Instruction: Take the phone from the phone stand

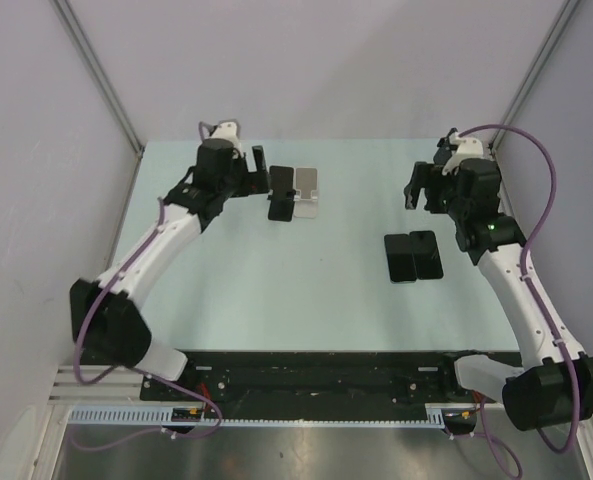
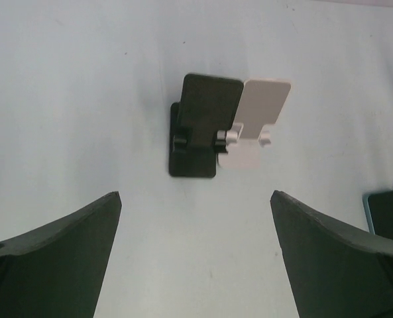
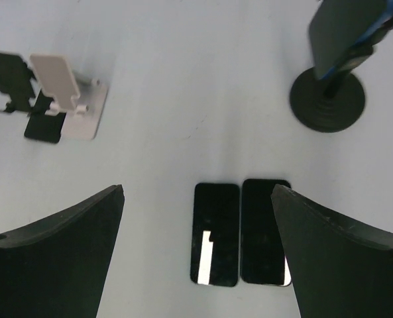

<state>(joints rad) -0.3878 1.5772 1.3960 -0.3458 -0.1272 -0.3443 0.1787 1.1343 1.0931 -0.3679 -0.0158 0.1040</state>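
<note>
Left claw [image 2: 196, 195] wide apart, facing black plastic folding phone stand [image 2: 199, 126] beside white plastic stand [image 2: 256, 122]. Right claw [image 3: 197, 189] apart over two flat black phones [image 3: 216, 233] on pale desk [image 3: 183, 66].

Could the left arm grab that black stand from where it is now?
Probably yes. The left gripper is open, and the black stand sits straight ahead of it on the table with nothing between them. The white stand crowds close beside it, though.
</note>
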